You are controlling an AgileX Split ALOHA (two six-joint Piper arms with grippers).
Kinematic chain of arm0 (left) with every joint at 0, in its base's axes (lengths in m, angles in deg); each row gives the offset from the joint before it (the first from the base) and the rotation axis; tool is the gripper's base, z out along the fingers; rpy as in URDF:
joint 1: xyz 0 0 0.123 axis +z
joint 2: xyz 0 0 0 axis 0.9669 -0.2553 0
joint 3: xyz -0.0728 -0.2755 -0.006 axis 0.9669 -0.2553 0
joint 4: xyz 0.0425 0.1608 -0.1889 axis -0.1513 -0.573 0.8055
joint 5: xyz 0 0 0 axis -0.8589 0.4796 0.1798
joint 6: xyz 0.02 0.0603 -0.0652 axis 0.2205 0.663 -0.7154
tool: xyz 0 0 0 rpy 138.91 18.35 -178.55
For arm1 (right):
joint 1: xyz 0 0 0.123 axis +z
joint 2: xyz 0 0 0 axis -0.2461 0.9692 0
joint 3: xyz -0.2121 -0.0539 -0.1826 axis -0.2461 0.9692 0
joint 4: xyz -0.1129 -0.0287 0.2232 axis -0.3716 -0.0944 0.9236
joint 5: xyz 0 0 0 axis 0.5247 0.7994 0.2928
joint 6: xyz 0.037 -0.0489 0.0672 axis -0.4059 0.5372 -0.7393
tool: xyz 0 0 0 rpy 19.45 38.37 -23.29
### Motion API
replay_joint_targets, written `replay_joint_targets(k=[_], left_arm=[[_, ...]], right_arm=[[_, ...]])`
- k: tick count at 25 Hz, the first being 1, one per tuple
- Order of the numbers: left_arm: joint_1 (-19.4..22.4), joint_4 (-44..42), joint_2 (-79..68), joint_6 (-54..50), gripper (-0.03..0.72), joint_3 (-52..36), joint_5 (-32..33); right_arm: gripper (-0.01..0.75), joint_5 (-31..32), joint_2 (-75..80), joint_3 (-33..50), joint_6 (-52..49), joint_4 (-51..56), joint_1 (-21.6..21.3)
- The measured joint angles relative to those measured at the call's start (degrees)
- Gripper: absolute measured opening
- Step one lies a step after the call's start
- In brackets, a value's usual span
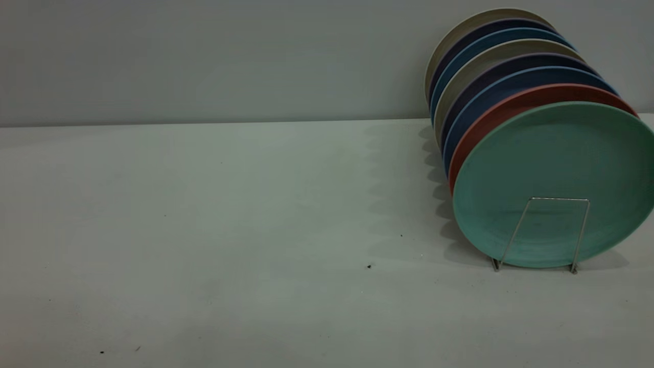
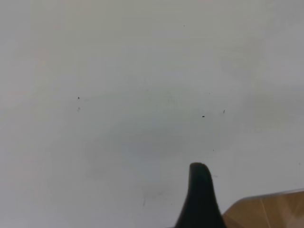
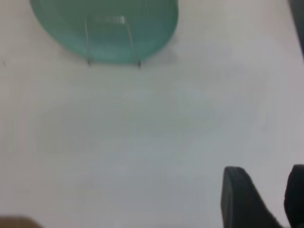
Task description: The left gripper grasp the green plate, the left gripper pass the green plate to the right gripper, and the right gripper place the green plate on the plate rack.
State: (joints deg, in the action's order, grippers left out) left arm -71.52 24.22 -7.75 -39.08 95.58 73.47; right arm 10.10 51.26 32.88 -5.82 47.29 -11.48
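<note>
Neither gripper shows up in the exterior view, so starting with what's there: the green plate [image 1: 554,184] is already standing on edge in the plate rack [image 1: 541,232], at the front of a row of plates near the bench's [image 1: 204,245] right edge, close to the back wall [image 1: 204,56]. One wire loop of the rack stands in front of the green plate's face, with its two feet on the bench. Right behind the green one sits a salmon-pink plate [image 1: 490,115], then a blue plate [image 1: 475,99], and more dark, blue and beige plates stacked behind those, all leaning the same way. A few dark specks lie on the bench surface.

Left wrist view: only one black finger [image 2: 199,197] of the left gripper pokes into the shot, over bare white bench, so I can't tell if that gripper is spread or closed. It holds nothing that I can see. A bit of wooden floor [image 2: 266,211] shows past the bench edge, just beside the finger.

Right wrist view: the right gripper [image 3: 266,199] has two black fingers showing with a gap between them, so it's only partly closed. It hangs over bare bench, well apart from the green plate, which sits in the rack with the wire loop across its face.
</note>
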Motion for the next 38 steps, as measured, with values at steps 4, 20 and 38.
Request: replay_joint_targets(k=[4,20,38], left_arm=[[-0.1,0.1,0.0,0.0,0.591,0.0,0.1],[-2.3,0.1,0.0,-0.2,0.591,0.0,0.1],[-2.3,0.1,0.0,-0.2,0.591,0.0,0.1]], right_arm=[[0.239,0.6,-4.6,0.0,0.0,0.0,0.0],[0.239,0.6,-4.6,0.0,0.0,0.0,0.0],[0.239,0.6,-4.6,0.0,0.0,0.0,0.0]])
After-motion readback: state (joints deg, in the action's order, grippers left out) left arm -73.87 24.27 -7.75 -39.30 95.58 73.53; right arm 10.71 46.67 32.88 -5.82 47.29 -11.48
